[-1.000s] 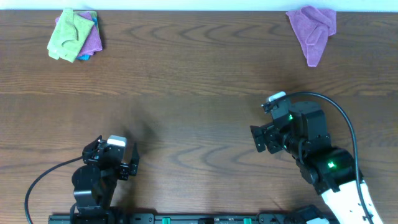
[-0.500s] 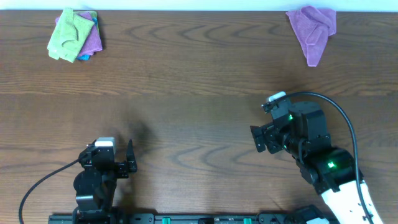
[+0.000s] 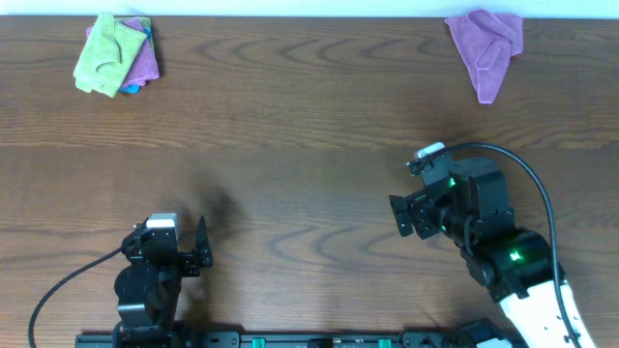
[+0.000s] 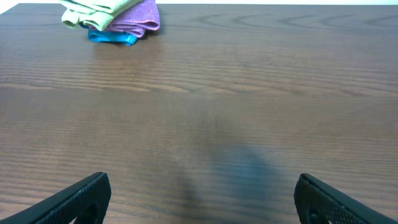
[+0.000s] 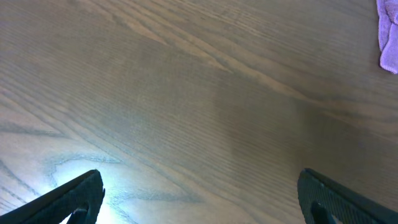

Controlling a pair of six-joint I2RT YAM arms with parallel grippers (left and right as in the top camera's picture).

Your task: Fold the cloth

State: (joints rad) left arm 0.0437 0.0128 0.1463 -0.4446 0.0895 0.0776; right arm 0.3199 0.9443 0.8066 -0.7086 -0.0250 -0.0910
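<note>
The lime-green cloth (image 3: 104, 53) lies folded on top of a small pile at the table's far left corner; it also shows at the top left of the left wrist view (image 4: 93, 7). My left gripper (image 3: 196, 246) is open and empty near the front left edge, far from the cloth; its fingers (image 4: 199, 198) frame bare wood. My right gripper (image 3: 399, 215) is open and empty over the right middle of the table, and its fingers (image 5: 199, 194) also frame bare wood.
Under the green cloth lie a purple cloth (image 3: 144, 63) and a blue cloth (image 4: 112, 37). Another purple cloth (image 3: 486, 46) lies crumpled at the far right corner, its edge showing in the right wrist view (image 5: 390, 34). The table (image 3: 309, 164) is dark wood.
My left gripper has turned nearly in place since one second ago. The right arm and the cloths have not moved.
</note>
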